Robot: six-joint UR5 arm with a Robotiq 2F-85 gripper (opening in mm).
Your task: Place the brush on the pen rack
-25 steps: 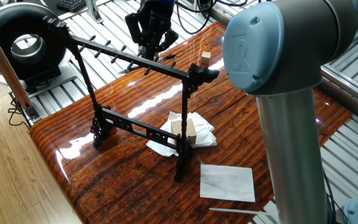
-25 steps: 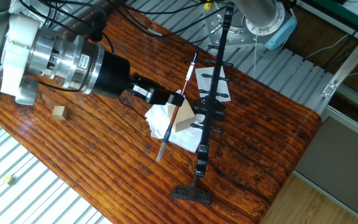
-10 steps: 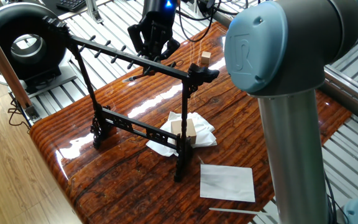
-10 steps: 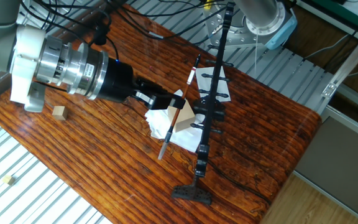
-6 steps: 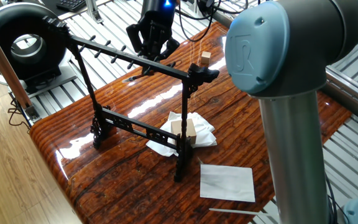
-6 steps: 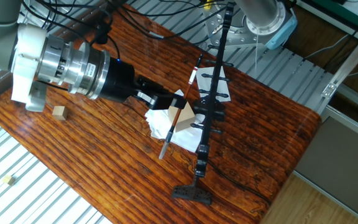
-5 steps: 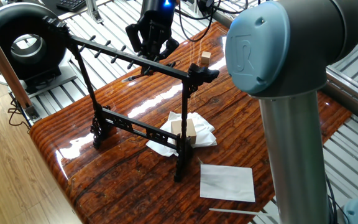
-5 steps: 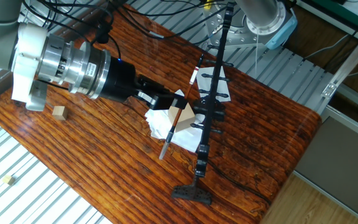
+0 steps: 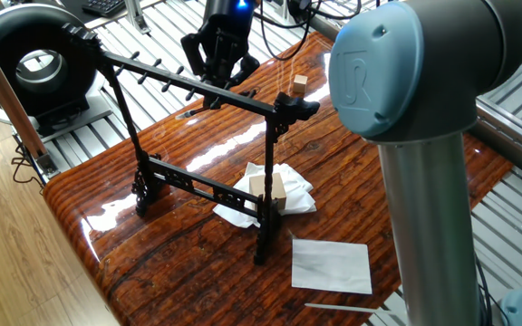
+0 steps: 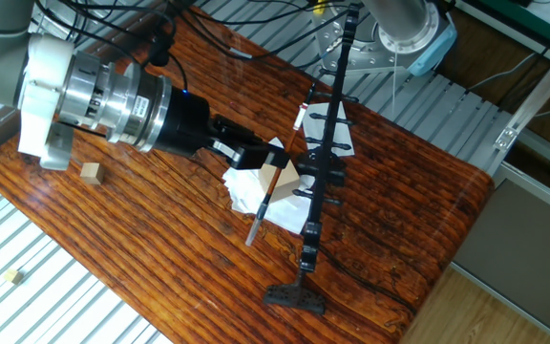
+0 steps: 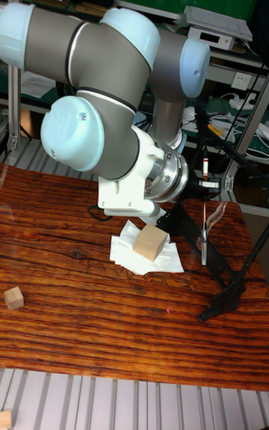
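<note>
Claw (image 10: 256, 156) closed on brush (image 10: 277, 178), brush held in the air beside the peg-lined top bar of the rack (image 9: 194, 86), rack standing on wooden bench (image 10: 151, 239), wood block (image 11: 150, 242) on white cloth (image 9: 284, 181) below

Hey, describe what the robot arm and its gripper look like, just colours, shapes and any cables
The arm is built of thick grey tubes joined by rounded joints with pale blue caps. Its wrist ends in a white collar and a ribbed silver metal cylinder. The gripper beyond that is black, with two slim fingers. Black cables trail along the wrist, and a small blue light glows on the gripper body in one fixed view.
</note>
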